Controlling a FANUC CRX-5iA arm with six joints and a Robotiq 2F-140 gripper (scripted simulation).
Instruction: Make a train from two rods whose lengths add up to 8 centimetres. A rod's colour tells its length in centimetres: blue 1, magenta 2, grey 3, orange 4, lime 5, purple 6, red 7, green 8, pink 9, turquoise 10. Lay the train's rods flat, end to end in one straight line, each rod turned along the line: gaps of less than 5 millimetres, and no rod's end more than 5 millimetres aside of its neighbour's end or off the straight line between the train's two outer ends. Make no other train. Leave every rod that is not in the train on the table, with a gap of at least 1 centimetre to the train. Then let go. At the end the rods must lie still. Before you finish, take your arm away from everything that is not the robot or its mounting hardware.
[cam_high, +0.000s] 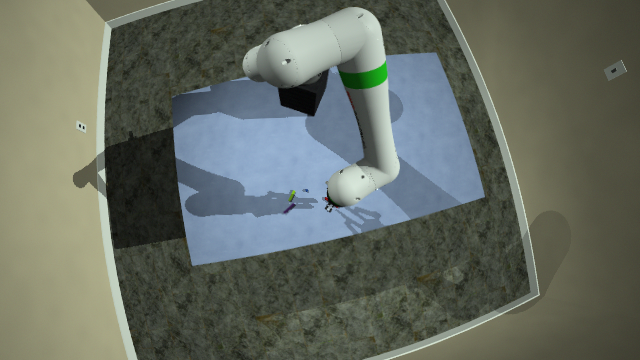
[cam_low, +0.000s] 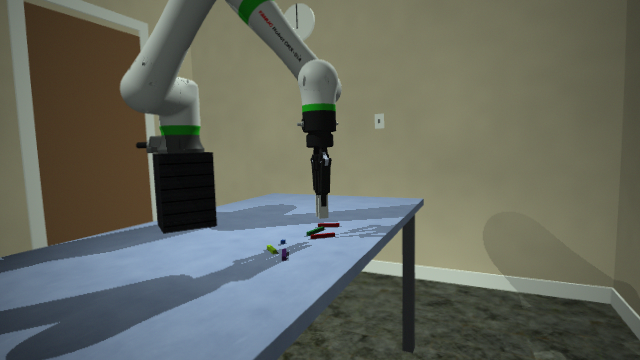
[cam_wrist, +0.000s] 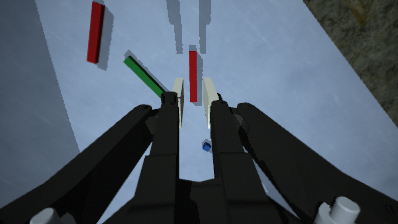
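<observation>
My gripper (cam_wrist: 193, 89) hangs just above the table with its fingers a narrow gap apart, and nothing is between them. Through the gap in the wrist view I see a red rod (cam_wrist: 193, 75) lying flat below, lined up with the fingers. A green rod (cam_wrist: 145, 76) lies slanted just left of it, and a second red rod (cam_wrist: 95, 32) lies further left. A small blue rod (cam_wrist: 206, 145) lies under the palm. In the exterior view the gripper (cam_low: 321, 212) stands upright over the two red rods (cam_low: 328, 225) (cam_low: 322, 235) and the green rod (cam_low: 315, 231).
A lime rod (cam_low: 272, 249), a purple rod (cam_low: 284, 255) and the blue rod (cam_low: 283, 242) lie in a group to the left. The arm's black base block (cam_low: 185, 192) stands at the back. The table's edge (cam_low: 380, 242) is close on the right.
</observation>
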